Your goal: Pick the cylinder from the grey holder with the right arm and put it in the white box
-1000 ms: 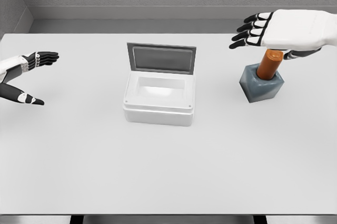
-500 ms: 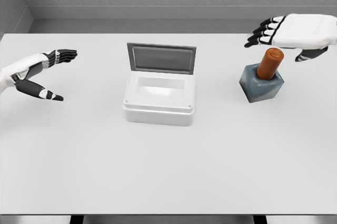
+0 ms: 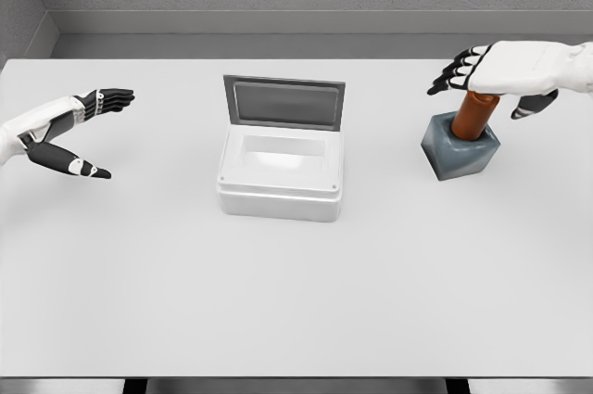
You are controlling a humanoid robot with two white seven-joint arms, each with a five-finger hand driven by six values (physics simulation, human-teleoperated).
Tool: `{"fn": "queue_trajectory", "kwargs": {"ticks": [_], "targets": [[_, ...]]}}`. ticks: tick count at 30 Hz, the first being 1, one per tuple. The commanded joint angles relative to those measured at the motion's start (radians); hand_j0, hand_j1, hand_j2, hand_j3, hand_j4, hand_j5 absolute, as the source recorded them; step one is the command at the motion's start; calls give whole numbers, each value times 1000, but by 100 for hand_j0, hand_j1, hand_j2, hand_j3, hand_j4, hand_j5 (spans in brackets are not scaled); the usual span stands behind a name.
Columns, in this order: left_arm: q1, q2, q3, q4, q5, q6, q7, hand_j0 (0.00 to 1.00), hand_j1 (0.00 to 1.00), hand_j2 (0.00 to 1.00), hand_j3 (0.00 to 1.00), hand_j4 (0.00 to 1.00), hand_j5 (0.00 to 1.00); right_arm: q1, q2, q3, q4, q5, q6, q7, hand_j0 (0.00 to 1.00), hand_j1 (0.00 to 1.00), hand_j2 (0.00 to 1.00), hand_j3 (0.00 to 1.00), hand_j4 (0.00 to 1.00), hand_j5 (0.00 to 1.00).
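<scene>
Orange cylinder (image 3: 473, 114) in grey holder (image 3: 460, 147), unlabelled, under right hand (image 3: 505, 69).

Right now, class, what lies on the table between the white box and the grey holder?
Nothing: in the head view, the table between the white box and the grey holder is bare.

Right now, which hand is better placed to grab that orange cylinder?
The right hand: it hovers directly over the orange cylinder in the grey holder. The left hand is across the table.
</scene>
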Motion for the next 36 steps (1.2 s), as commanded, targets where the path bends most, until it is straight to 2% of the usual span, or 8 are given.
{"fn": "queue_trajectory", "kwargs": {"ticks": [1, 8, 10, 36], "targets": [[0, 1, 2, 0, 6, 2, 0, 100, 100, 100, 100, 100, 100, 0, 11, 1, 18, 2, 3, 0, 100, 100, 100, 100, 100, 100], [-2, 2, 2, 2, 3, 2, 0, 100, 100, 100, 100, 100, 100, 0, 31, 3, 39, 13, 3, 0, 100, 100, 100, 100, 100, 100], [-2, 2, 2, 2, 1, 2, 0, 100, 100, 100, 100, 100, 100, 0, 43, 3, 67, 14, 3, 0, 100, 100, 100, 100, 100, 100], [-2, 7, 8, 2, -11, 2, 0, 100, 100, 100, 100, 100, 100, -2, 71, 46, 128, 27, 3, 0, 100, 100, 100, 100, 100, 100]]}}
